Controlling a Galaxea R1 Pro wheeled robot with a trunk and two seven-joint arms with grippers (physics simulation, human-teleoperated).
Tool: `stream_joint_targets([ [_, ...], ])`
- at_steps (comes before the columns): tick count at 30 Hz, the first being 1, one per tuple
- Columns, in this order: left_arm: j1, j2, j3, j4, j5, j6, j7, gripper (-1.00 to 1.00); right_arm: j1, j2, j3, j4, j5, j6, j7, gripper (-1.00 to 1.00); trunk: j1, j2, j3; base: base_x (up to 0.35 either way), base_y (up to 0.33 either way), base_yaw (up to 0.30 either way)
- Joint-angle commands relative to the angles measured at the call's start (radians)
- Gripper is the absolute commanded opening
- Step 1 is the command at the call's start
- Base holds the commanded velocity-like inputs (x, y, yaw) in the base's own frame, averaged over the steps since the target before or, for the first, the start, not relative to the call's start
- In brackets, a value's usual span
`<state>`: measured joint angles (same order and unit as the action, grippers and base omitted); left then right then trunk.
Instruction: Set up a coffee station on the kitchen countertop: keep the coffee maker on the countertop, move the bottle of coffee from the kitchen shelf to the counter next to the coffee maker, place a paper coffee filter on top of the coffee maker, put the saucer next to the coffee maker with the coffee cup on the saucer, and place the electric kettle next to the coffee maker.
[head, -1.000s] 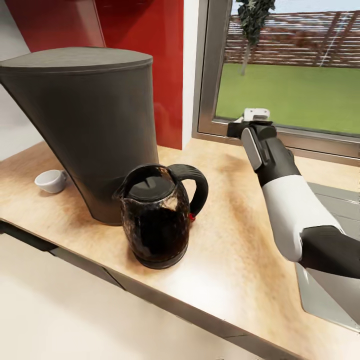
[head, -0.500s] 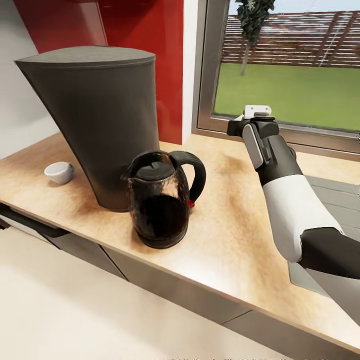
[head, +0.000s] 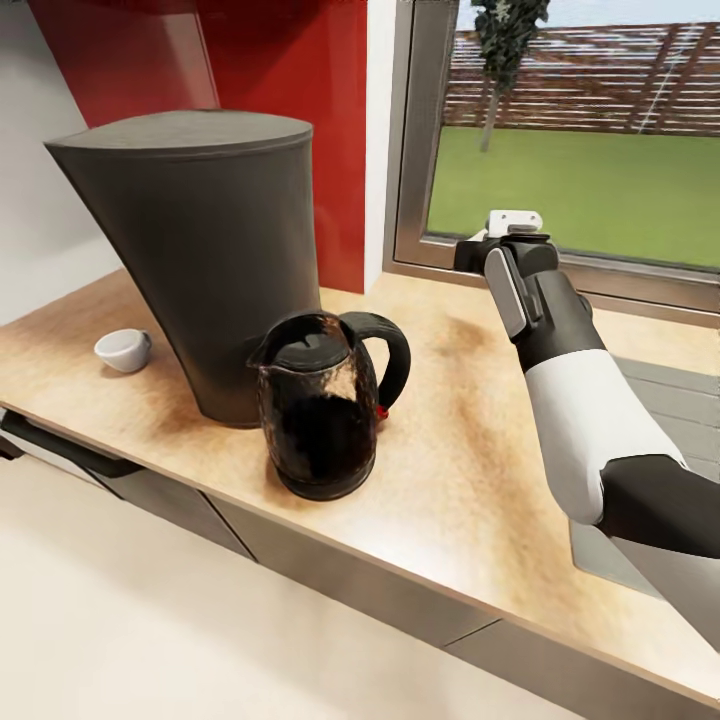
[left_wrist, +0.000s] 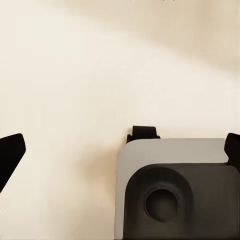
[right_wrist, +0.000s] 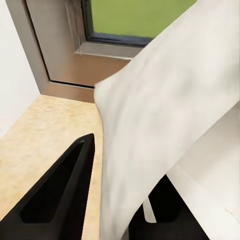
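Bright daylight enters from the window (head: 590, 130) at upper right; soft shadows spread left across the counter (head: 470, 470). Renders are slightly soft, edges wide-angle stretched, the wrist views blurrier.

I can read no text, label, brand, number or sign on anything in front of me at this moment

coffee maker (head: 215, 260) front hidden, right arm (head: 590, 420) cropped
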<state>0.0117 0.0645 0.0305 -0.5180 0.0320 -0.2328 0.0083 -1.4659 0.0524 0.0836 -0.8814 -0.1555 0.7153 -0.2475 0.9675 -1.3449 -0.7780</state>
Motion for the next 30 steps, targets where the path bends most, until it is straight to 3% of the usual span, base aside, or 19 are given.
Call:
stream_joint_targets([
  [1, 0.001, 0.0, 0.0, -0.001, 0.003, -0.001, 0.001, 1.0, -0.001, 0.0, 0.002, -0.001, -0.014, 0.002, -0.01, -1.0, -0.004, 0.007, 0.003, 0.0, 0.0, 0.0],
  [11, 0.001, 0.001, 0.001, -0.002, 0.002, -0.002, 0.001, 1.0, 0.048, 0.0, 0.003, -0.075, -0.015, 0.013, -0.01, -1.0, -0.008, 0.014, 0.018, 0.0, 0.0, 0.0],
  [18, 0.001, 0.002, 0.002, -0.001, 0.001, -0.002, 0.001, 1.0, 0.129, 0.0, 0.003, -0.276, -0.013, 0.167, -0.009, -1.0, -0.008, 0.014, 0.029, 0.0, 0.0, 0.0],
  [30, 0.001, 0.007, 0.003, 0.001, 0.0, -0.002, 0.002, 1.0, 0.176, 0.0, 0.004, -0.38, -0.009, 0.253, -0.01, -1.0, -0.008, 0.014, 0.048, 0.0, 0.0, 0.0],
])
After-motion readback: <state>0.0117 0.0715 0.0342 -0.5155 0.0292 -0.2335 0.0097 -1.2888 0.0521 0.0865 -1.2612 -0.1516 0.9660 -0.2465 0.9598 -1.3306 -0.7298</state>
